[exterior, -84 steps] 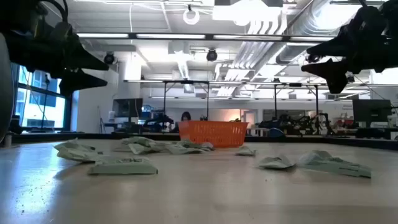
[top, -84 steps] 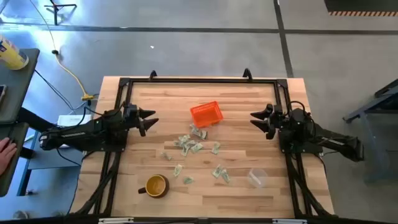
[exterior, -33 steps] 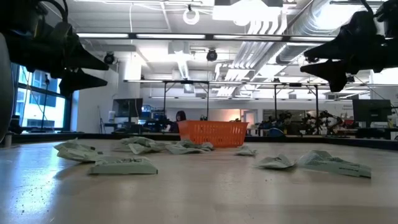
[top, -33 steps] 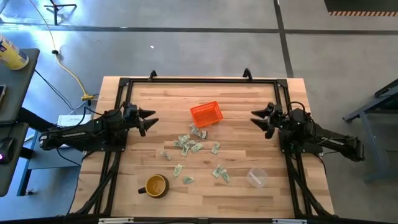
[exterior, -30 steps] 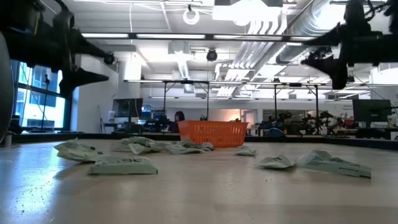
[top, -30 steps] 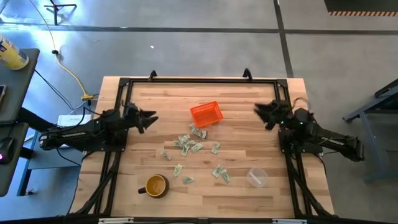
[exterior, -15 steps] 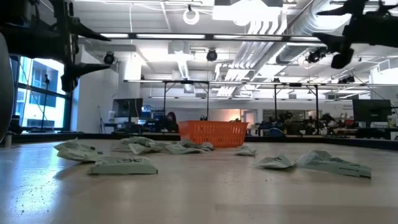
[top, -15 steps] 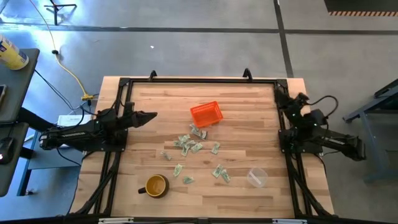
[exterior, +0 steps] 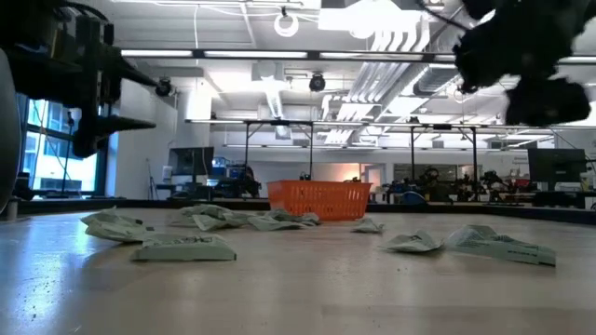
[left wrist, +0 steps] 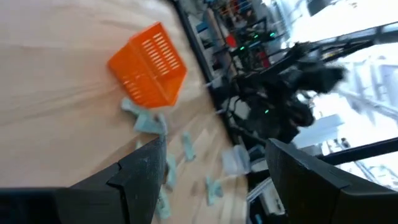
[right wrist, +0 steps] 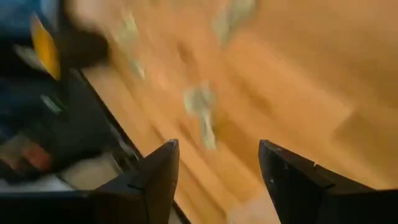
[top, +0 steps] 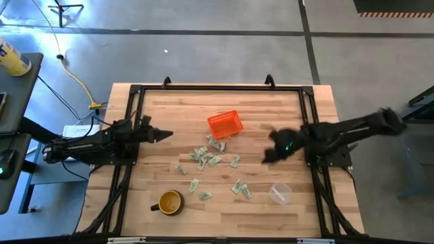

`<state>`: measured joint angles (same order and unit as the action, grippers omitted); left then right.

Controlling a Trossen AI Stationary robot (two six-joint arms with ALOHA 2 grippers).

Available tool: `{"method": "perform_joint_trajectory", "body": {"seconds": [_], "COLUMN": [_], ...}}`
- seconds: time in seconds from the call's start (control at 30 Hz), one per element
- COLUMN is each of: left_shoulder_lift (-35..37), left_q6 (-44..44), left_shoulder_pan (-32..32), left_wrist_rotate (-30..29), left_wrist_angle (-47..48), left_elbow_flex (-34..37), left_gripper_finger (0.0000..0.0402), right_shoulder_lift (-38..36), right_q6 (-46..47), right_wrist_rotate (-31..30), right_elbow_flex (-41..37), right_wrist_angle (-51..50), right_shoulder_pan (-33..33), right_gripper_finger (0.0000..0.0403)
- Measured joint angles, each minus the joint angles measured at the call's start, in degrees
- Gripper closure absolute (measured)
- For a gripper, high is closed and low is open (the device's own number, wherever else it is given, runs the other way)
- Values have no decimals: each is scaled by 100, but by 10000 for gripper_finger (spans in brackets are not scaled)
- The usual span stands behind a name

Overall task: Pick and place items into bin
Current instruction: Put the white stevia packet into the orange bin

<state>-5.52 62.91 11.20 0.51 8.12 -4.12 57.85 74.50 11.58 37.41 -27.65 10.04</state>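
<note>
About ten scraps (top: pixel 213 160) are scattered mid-table, just in front of the one orange bin (top: pixel 225 124), with one mug (top: pixel 170 201) and one clear cup (top: pixel 280 194) nearer the front edge. The right gripper (top: pixel 271 150) is held above the table just right of the scraps, fingers spread and empty in its wrist view. The left gripper (top: pixel 164 135) is held well left of the bin, also spread and empty.

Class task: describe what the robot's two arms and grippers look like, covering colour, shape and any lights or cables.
Both arms are dark, almost black, slim and jointed. The left gripper ends in two long tapering fingers, matt black with flat inner faces. The right gripper has similar dark wedge-shaped fingers. A small green light glows on the right arm near the wrist. Thin black cables can be made out on the left arm.
</note>
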Motion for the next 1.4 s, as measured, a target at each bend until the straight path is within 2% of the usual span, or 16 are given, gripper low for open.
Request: {"method": "perform_joint_trajectory", "body": {"seconds": [0.2, 0.27, 0.37, 0.5, 0.7, 0.93, 1.0, 1.1, 1.2, 1.3, 1.33, 1.4], "left_shoulder_lift": [0, -1, 0, 0, 0, 0, 0, 0, 0, 0, 0, 0], "left_q6": [-812, -1023, -1222, -1615, -1725, -1825, -1942, -1982, -1982, -1982, -1981, -1982], "left_shoulder_pan": [0, 2, 2, 2, 2, 2, 2, 2, 2, 2, 2, 2], "left_wrist_rotate": [59, 186, 424, 578, 607, 606, 603, 540, 515, 471, 428, 319], "left_wrist_angle": [112, 114, 110, 108, 110, 114, 114, 123, 127, 129, 129, 129], "left_elbow_flex": [0, 1, 0, 0, 0, 0, 0, -2, -2, -2, -2, -2], "left_gripper_finger": [94, 94, 94, 94, 94, 94, 94, 94, 94, 94, 94, 94], "right_shoulder_lift": [1479, 1960, 2712, 3564, 4634, 5203, 5311, 5396, 5376, 5257, 5203, 5024], "right_q6": [-482, -722, -1234, -1587, -1814, -1781, -1705, -1524, -1636, -1971, -2007, -1921], "right_wrist_rotate": [-1493, -1717, -1684, -1611, -2050, -3201, -3338, -3186, -3044, -2728, -2572, -2311], "right_elbow_flex": [845, 966, 1037, 1223, 1844, 2369, 2402, 2333, 2271, 2264, 2268, 2267], "right_wrist_angle": [-816, -700, -301, 576, 561, 357, 233, 116, 14, -122, -200, -451], "right_shoulder_pan": [1478, 1804, 2120, 2305, 2341, 2289, 2245, 2137, 2111, 2131, 2124, 2047], "right_gripper_finger": [189, 189, 180, 158, 133, 142, 154, 195, 269, 360, 381, 389]}}
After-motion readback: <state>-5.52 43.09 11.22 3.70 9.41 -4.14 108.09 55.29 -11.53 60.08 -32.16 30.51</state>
